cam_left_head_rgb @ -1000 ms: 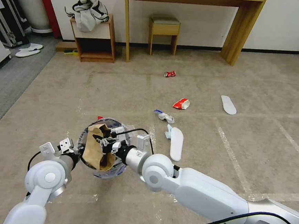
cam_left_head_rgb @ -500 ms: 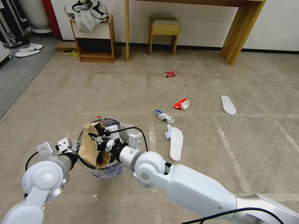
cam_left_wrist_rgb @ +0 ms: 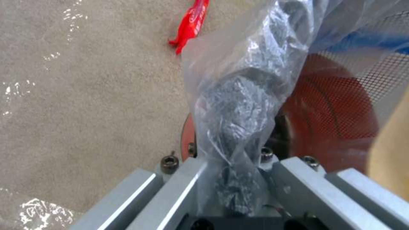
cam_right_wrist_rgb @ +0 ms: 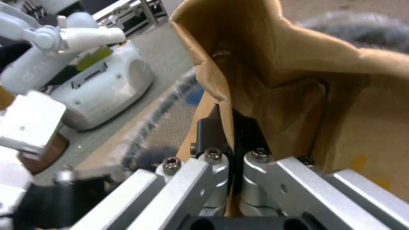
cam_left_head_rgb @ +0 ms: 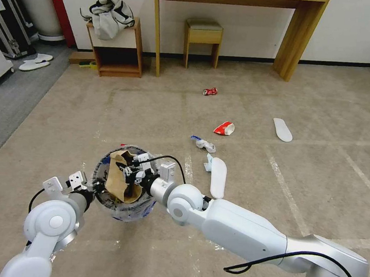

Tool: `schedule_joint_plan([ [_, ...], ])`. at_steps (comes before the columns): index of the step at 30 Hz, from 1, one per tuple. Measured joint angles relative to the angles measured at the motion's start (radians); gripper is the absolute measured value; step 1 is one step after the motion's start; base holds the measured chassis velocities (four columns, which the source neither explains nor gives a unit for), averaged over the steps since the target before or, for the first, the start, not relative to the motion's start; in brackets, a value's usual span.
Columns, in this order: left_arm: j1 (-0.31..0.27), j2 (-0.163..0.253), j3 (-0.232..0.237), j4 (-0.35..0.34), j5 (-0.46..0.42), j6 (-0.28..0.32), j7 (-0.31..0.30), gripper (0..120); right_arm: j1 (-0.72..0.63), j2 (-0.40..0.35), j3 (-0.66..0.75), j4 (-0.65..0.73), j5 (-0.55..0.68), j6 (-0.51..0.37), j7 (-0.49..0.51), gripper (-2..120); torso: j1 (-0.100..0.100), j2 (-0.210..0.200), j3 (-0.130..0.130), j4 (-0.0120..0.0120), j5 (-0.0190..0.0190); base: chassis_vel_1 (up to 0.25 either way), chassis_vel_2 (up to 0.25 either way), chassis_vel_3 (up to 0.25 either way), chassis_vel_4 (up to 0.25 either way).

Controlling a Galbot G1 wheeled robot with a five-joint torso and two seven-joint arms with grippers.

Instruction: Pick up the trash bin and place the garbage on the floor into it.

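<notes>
The trash bin (cam_left_head_rgb: 122, 208), red mesh (cam_left_wrist_rgb: 336, 121) lined with a crinkled clear bag, is held above the floor (cam_left_head_rgb: 153, 110). My left gripper (cam_left_head_rgb: 94, 188) (cam_left_wrist_rgb: 230, 159) is shut on its rim and bag. My right gripper (cam_left_head_rgb: 129, 173) (cam_right_wrist_rgb: 232, 127) is shut on the edge of a tan paper bag (cam_left_head_rgb: 118, 178) (cam_right_wrist_rgb: 298, 80) that stands inside the bin's mouth. Garbage lies on the carpet: a crushed red can (cam_left_head_rgb: 209, 91), a red-white paper cup (cam_left_head_rgb: 224, 128), a crumpled scrap (cam_left_head_rgb: 203, 144), two white insoles (cam_left_head_rgb: 218, 177) (cam_left_head_rgb: 282, 129), and a red wrapper (cam_left_wrist_rgb: 191, 22) just behind the bin.
A wooden desk (cam_left_head_rgb: 295, 40) and a stool (cam_left_head_rgb: 203, 35) stand against the far wall. A low side table (cam_left_head_rgb: 115, 47) carries clothes. A white planter (cam_left_head_rgb: 39, 12) and slippers (cam_left_head_rgb: 35, 62) are on the grey flooring at far left. Open carpet lies to the right.
My right gripper has carried the paper bag a little left and further into the bin's mouth. The left arm and the bin have stayed almost in place.
</notes>
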Motion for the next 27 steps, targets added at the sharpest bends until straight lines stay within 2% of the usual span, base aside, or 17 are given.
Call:
schedule_joint_plan([
  [18, 0.005, 0.000, -0.008, -0.009, -0.003, 0.001, 0.001, 0, -0.026, -0.008, -0.041, -0.051, -0.053, 0.024, -0.010, 0, 0.000, 0.000, 0.000, 0.0000, 0.0000, 0.000, 0.000, 0.000, 0.000],
  [27, 0.007, 0.002, -0.016, -0.012, -0.004, 0.001, -0.001, 0, -0.022, 0.022, -0.065, -0.106, -0.077, 0.038, -0.004, 0, 0.000, 0.000, 0.000, 0.0001, 0.0000, 0.000, 0.000, 0.000, 0.000],
])
